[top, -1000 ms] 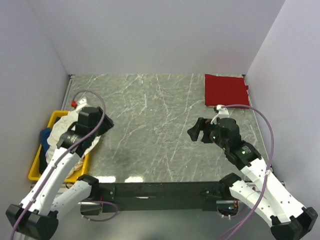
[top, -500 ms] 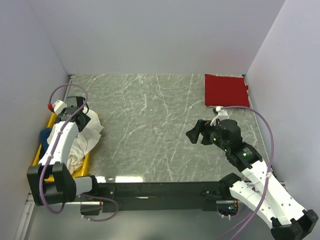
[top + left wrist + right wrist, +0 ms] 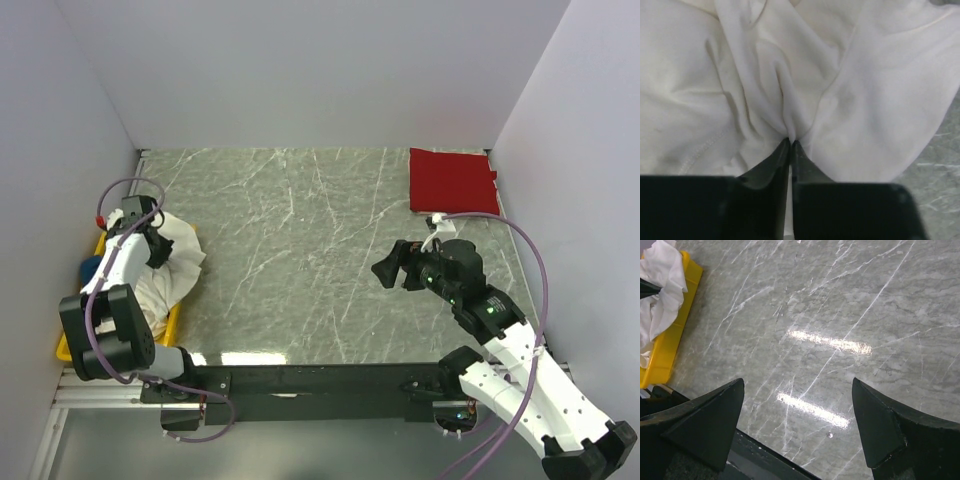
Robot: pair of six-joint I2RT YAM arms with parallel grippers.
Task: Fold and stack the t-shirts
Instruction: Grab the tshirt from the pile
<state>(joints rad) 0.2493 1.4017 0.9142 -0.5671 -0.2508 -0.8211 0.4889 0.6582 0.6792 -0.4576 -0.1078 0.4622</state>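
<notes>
Leftward, left gripper [image 3: 790, 145] all but closed, pinching a fold of the crumpled cream-white t-shirt [image 3: 855, 90] heaped over the yellow tray [image 3: 66, 346], dark blue cloth [image 3: 90, 268] beside it, probably another shirt; right gripper [image 3: 798, 385] spread wide, empty, above the marble table [image 3: 300, 230]; red t-shirt [image 3: 452, 180] folded flat, far-right corner.

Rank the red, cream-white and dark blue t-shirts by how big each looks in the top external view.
1. red t-shirt and cream-white t-shirt: about alike; the white one is bunched and partly hidden, so I won't rank them.
2. dark blue t-shirt: smallest, only a small patch shows.
</notes>
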